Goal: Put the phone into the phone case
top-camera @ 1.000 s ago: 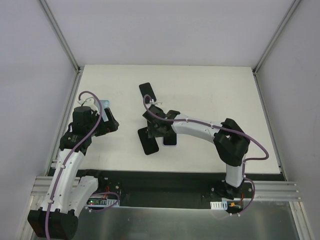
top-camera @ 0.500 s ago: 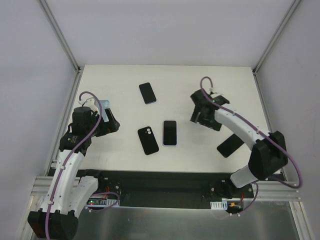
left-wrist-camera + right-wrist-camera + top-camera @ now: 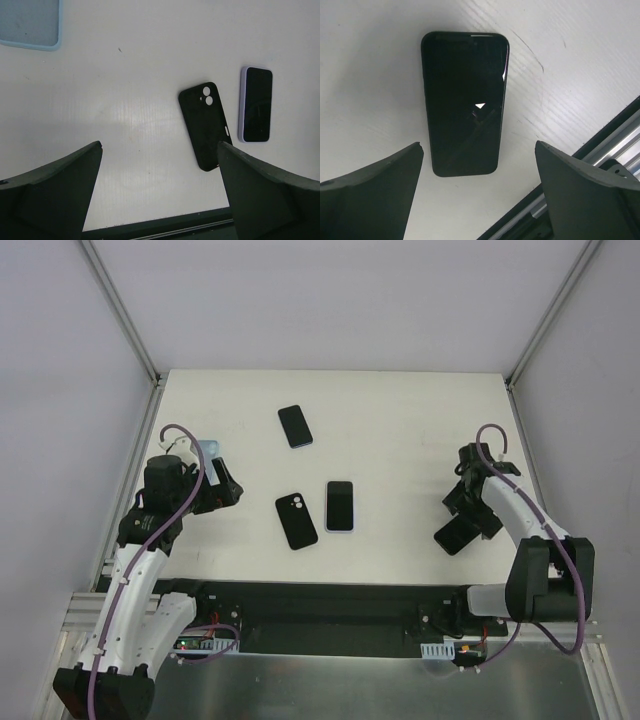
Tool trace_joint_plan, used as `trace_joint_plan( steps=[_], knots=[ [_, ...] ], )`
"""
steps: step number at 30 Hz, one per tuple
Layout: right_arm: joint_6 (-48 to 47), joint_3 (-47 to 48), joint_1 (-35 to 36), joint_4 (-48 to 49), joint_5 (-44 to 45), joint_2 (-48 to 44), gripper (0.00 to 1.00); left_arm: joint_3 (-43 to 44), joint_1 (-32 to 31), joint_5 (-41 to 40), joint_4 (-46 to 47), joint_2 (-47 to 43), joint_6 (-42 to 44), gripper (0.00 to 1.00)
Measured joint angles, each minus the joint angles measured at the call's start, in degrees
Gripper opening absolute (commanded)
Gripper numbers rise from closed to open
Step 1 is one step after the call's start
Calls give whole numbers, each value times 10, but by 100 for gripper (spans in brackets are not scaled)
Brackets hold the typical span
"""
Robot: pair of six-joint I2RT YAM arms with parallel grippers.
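A black phone (image 3: 465, 102) lies screen up near the table's front right edge (image 3: 458, 535). My right gripper (image 3: 478, 149) hangs open just above its far end, touching nothing. A black phone case (image 3: 296, 521) with two camera holes lies back up in the middle of the table, also in the left wrist view (image 3: 205, 126). My left gripper (image 3: 224, 490) stands open at the left, above bare table (image 3: 160, 146), apart from the case.
A phone in a lilac case (image 3: 339, 505) lies right of the black case (image 3: 256, 104). Another black phone (image 3: 295, 426) lies farther back. A light blue case (image 3: 208, 450) sits behind the left gripper (image 3: 30, 25). The table's front edge (image 3: 600, 145) runs close to the right gripper.
The right arm has swung from the middle of the table over to the right and now hangs above the black phone there, jaws wide. The left arm has not moved.
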Motion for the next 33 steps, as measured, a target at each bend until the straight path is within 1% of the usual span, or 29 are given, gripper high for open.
trace_joint_plan(
  steps=[2,8,12,19,22,25,28,30,31,33],
  knots=[
    [-22,-10,-26,25,-11,0,96,0,0,0,0,-3,0,97],
    [-59,-15,-48,90,-39,22,96,0,0,0,0,-4,0,97],
    [-66,-18,-65,126,-58,51,96,0,0,0,0,-4,0,97],
    [-74,-28,-102,155,-82,93,99,0,0,0,0,-2,0,97],
    [-77,-36,-108,169,-92,93,96,0,0,-1,0,-2,0,98],
    [-81,-37,-109,186,-101,97,89,0,0,-1,0,-1,0,97],
    [-85,-37,-109,201,-110,102,86,0,0,-1,0,4,0,97],
    [-88,-37,-109,202,-111,102,81,0,0,-1,0,6,0,97],
    [-90,-37,-109,203,-111,102,75,-1,0,-2,0,6,0,97],
    [-96,-37,-109,203,-112,102,70,-1,0,-2,0,6,0,97]
  ],
)
